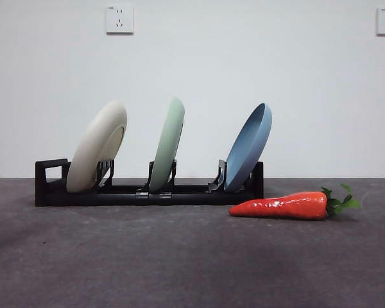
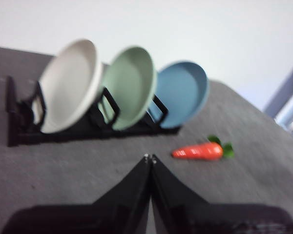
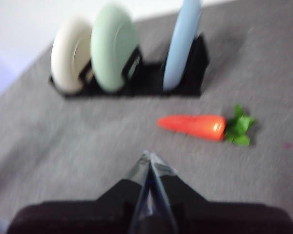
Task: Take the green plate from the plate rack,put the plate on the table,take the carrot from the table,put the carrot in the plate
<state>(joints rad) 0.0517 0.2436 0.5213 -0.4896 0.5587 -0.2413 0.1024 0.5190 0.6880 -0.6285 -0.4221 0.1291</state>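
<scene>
- The green plate (image 1: 168,144) stands on edge in the middle slot of the plate rack (image 1: 147,192), leaning right. A cream plate (image 1: 97,146) sits in the slot to its left and a blue plate (image 1: 249,146) in the slot to its right. Nothing has been lifted yet.
- The carrot (image 1: 283,206) lies on the table (image 1: 179,263) just off the right end of the rack, on its near side, tip pointing left and leaves to the right.
- The left gripper (image 2: 149,158) has its jaws pressed together, empty, hanging over bare table on the near side of the rack.
- The right gripper (image 3: 148,155) is likewise closed on nothing, well short of the carrot.
- Risk: both sets of jaws are closed; either would need to open before reaching the plate rim, or it would push the plate instead of gripping it.
- Risk: the neighbouring plates stand close; a wide or off-centre approach could knock the cream or blue plate, or shift the light-looking rack.
- Risk: a thin, smooth rim pinched at one point may swing or slip as it is drawn from the prongs.
- Risk: the carrot lies beside the rack end; a plate set down there could roll it aside. The open table nearer the camera looks safer.
- Risk: the glossy, tapered carrot could squirt out of a grasp taken near the tip.
</scene>
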